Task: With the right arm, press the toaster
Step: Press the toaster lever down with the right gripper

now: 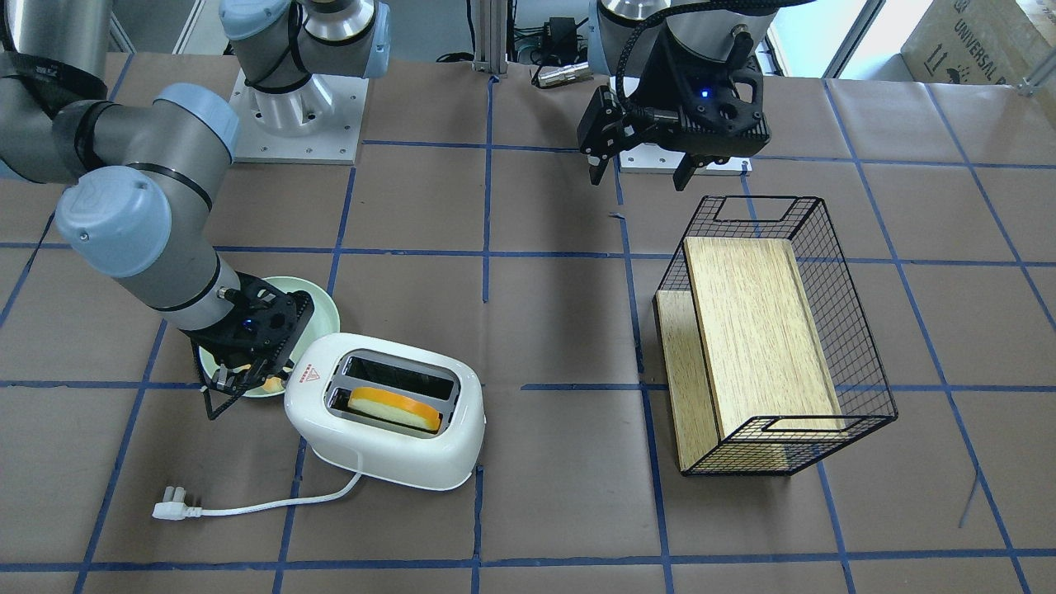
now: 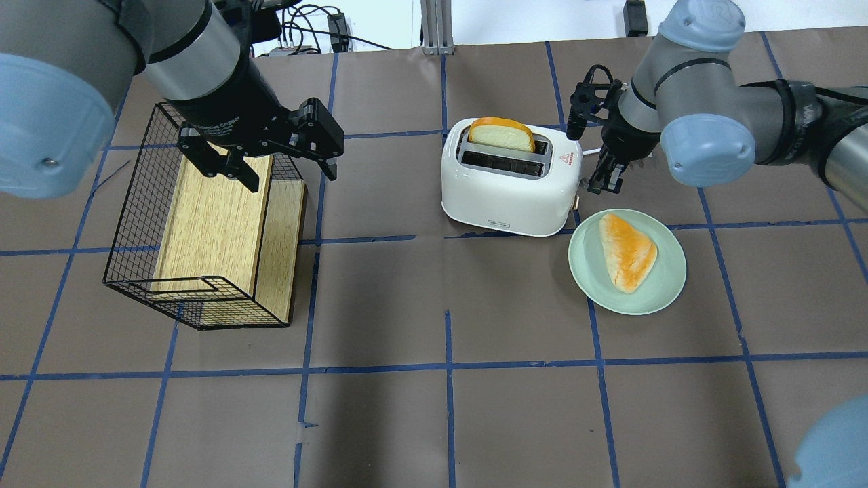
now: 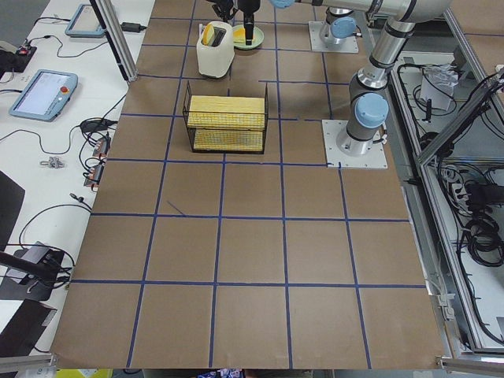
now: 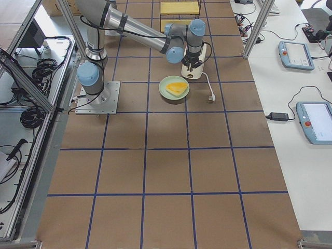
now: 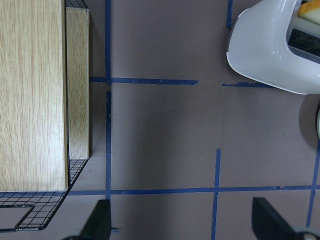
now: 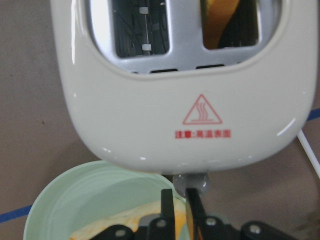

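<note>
The white toaster (image 1: pixel 384 429) (image 2: pixel 508 190) stands on the brown table with a bread slice (image 2: pixel 502 135) sticking up from one slot; the other slot is empty. My right gripper (image 1: pixel 243 378) (image 2: pixel 602 179) is shut and sits at the toaster's end under the red warning mark (image 6: pixel 202 111). In the right wrist view its fingertips (image 6: pixel 192 200) are close together, right at the grey lever knob (image 6: pixel 191 182). My left gripper (image 1: pixel 639 175) (image 2: pixel 290 175) is open and empty, hovering over the far end of the wire basket, well away from the toaster.
A pale green plate (image 2: pixel 597 288) (image 1: pixel 322 299) holding a bread piece (image 2: pixel 627 252) lies beside the toaster, under the right wrist. The toaster's white cord and plug (image 1: pixel 171 510) trail on the table. A black wire basket (image 1: pixel 858 330) (image 2: pixel 132 203) holds a wooden board (image 1: pixel 759 330).
</note>
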Tool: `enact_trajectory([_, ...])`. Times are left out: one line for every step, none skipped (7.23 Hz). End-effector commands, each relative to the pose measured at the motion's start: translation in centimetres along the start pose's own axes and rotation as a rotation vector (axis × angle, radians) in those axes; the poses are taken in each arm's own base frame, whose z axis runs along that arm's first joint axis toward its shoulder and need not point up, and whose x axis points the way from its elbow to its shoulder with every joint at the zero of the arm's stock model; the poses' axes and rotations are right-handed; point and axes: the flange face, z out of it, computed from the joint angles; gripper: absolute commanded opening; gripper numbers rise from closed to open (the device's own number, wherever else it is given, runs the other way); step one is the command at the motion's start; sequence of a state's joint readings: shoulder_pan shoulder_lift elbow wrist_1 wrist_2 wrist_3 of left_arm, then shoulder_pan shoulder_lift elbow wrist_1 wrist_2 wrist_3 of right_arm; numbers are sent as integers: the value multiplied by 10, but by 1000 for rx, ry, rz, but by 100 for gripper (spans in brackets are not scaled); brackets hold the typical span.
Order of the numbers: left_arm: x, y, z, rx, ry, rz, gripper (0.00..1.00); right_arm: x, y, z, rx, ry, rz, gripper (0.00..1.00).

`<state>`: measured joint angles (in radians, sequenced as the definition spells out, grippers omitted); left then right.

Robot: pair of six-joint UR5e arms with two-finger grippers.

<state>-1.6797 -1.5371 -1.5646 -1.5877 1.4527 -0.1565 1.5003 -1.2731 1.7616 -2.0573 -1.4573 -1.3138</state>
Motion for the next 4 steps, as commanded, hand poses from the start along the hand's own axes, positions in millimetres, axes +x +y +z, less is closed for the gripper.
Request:
enact_trajectory([0, 0, 0, 0, 0, 0, 100, 9, -1, 15, 6, 23, -3, 22])
enact_trajectory([0, 0, 0, 0, 0, 0, 100, 10, -1, 16, 6, 23, -2, 22])
enact_trajectory([0, 0, 0, 0, 0, 0, 100, 9, 0, 17, 7, 19, -2, 22])
enact_trajectory([0, 1, -1, 1, 0, 0, 100, 8, 0, 18, 6, 16, -1, 22])
